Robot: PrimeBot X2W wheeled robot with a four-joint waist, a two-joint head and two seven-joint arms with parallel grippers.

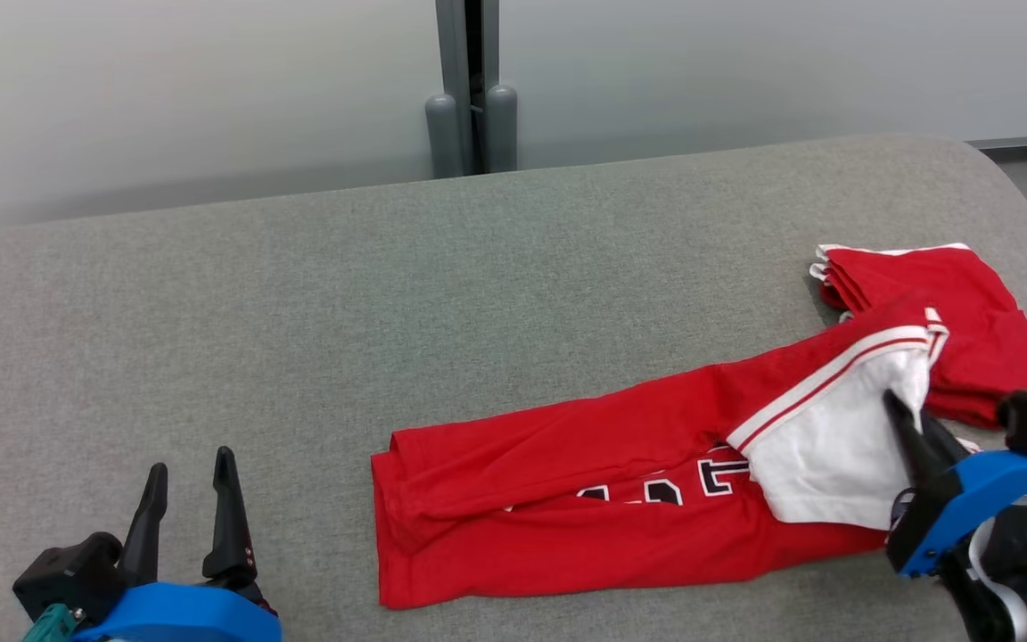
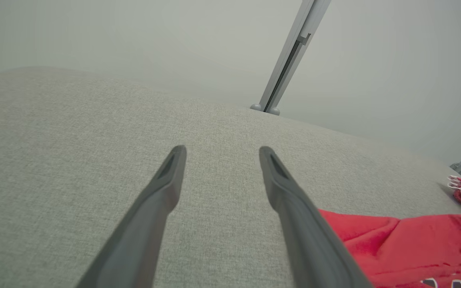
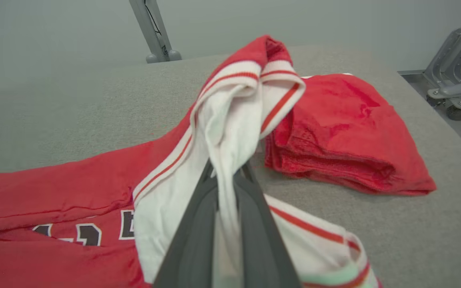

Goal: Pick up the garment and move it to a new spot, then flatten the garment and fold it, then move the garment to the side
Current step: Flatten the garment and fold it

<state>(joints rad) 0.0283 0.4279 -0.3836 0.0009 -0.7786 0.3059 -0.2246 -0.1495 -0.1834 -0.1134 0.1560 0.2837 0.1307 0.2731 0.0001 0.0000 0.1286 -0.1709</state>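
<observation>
1. The garment [image 1: 567,481], a red shirt with a white, red-striped part, lies on the grey table [image 1: 299,312]. It stretches across the lower middle and right of the head view, folded lengthwise into a long strip.
2. Its dark, white-edged letters are half tucked under a fold and the white part, so they cannot be read.
3. The right gripper [image 1: 904,423], at the lower right, is pinched narrow on the garment's white part. In the right wrist view the cloth rises bunched from between the fingers [image 3: 226,176] and covers their tips.
4. That arm is cut off by the right and bottom edges of the head view.
5. The left gripper [image 1: 191,481], at the lower left, stands wide and holds nothing. Its base is cut off by the bottom edge, and whether it touches the table cannot be told.
6. In the left wrist view, one finger of the left gripper [image 2: 220,150] covers the garment's [image 2: 406,244] near end at the lower right.
7. A folded red cloth [image 1: 968,303] lies at the upper right, its near edge hidden behind the lifted white part.
8. A grey post [image 1: 469,89] behind the table runs off the top edge.
</observation>
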